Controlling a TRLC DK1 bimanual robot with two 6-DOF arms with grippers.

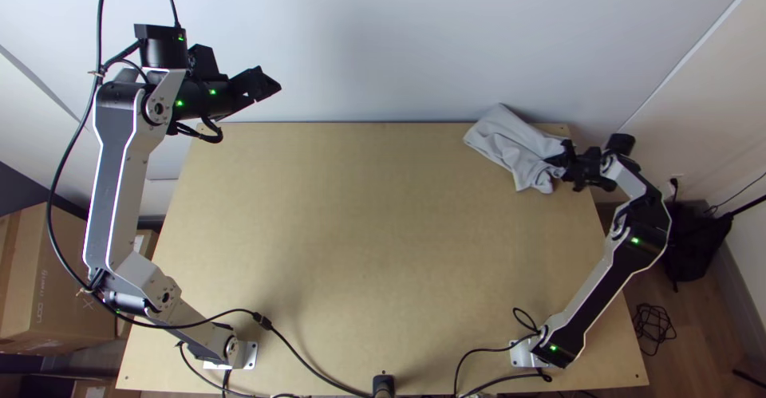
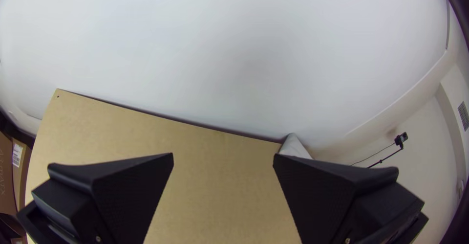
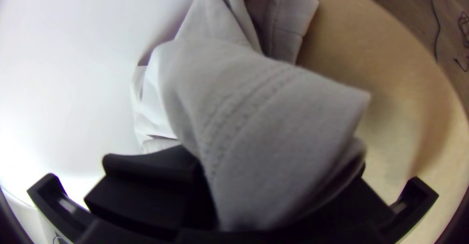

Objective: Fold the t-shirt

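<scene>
Right fingers [image 1: 563, 159] partly hidden by bunched t-shirt [image 1: 511, 144] (tips unclear).

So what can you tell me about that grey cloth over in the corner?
The shirt is plain, light grey and soft-looking, like knitted jersey. Curved rows of stitching run across one part, probably a hem. It is bunched, with loose creases and overlapping layers, not neatly folded. It lies at the table's far right corner, its upper part reaching past the far edge in the view from above. The right arm's black fingers grip a bunched end; I can't tell whether that is a sleeve.
</scene>
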